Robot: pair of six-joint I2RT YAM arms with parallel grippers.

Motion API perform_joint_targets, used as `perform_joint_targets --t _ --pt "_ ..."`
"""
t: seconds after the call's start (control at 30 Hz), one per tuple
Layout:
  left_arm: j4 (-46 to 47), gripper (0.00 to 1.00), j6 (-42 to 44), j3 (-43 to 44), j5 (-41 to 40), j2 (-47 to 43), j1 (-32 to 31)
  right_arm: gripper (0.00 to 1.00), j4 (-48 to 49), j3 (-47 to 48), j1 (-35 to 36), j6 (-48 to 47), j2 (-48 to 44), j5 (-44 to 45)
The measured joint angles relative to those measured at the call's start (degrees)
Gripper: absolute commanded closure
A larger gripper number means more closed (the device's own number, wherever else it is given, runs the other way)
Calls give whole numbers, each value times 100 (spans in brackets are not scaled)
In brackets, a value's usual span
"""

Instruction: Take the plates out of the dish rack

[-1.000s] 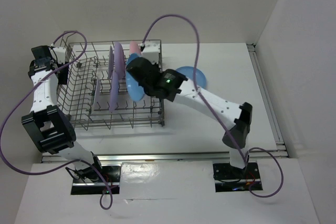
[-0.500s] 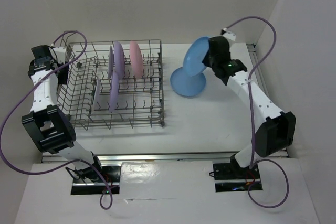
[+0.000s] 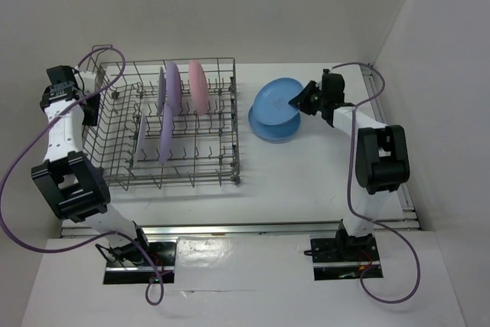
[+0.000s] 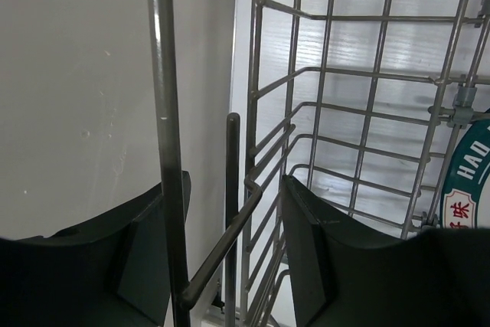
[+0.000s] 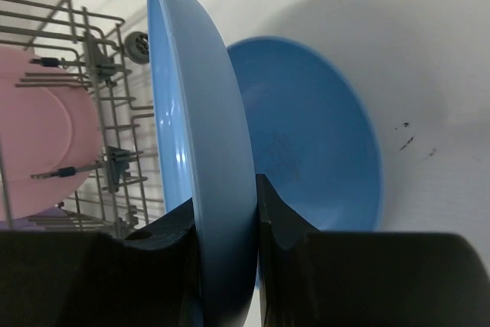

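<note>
Two glossy round blue plates [image 3: 269, 129] are sitting at 3 o'clock of the wire dish rack [image 3: 233, 112], my right gripper [image 5: 226, 197] clamping the rim of the tilted plate [image 5: 195, 135], a grip only its wrist view is showing, while my left gripper [image 4: 233, 189] is straddling rack wires, fingers spread.

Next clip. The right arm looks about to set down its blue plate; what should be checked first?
1. Right fingers clamped on the held blue plate: ok.
2. That plate above the blue plate on the table: ok.
3. The two lying level together: not ok, the held one is tilted.
4. Left fingers gripping the rack wire: not ok, they straddle it, open.
5. Pink plate and lavender plates upright in rack: ok.
</note>
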Motion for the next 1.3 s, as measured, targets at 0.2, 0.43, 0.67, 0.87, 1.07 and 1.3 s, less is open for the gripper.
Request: perform_joint_targets --t 0.2,0.43,0.67,0.87,1.07,1.3 --pt "-42 36 -20 31 -116 31 -15 100 339 4 -42 107 708 -492" --pt "-205 36 -127 199 -238 164 -26 99 509 4 -42 116 826 -660" --pt "-358 36 -140 431 -378 363 -26 45 334 -9 -42 -101 922 -765" --pt "-372 36 -138 481 -433 417 -26 22 -448 166 -39 -505 922 -595" --pt "-369 36 -138 481 -428 417 -26 19 -2135 1182 59 -929 848 365" --pt "-369 36 -136 481 -409 417 -24 25 -3136 1287 155 -1207 109 1722"
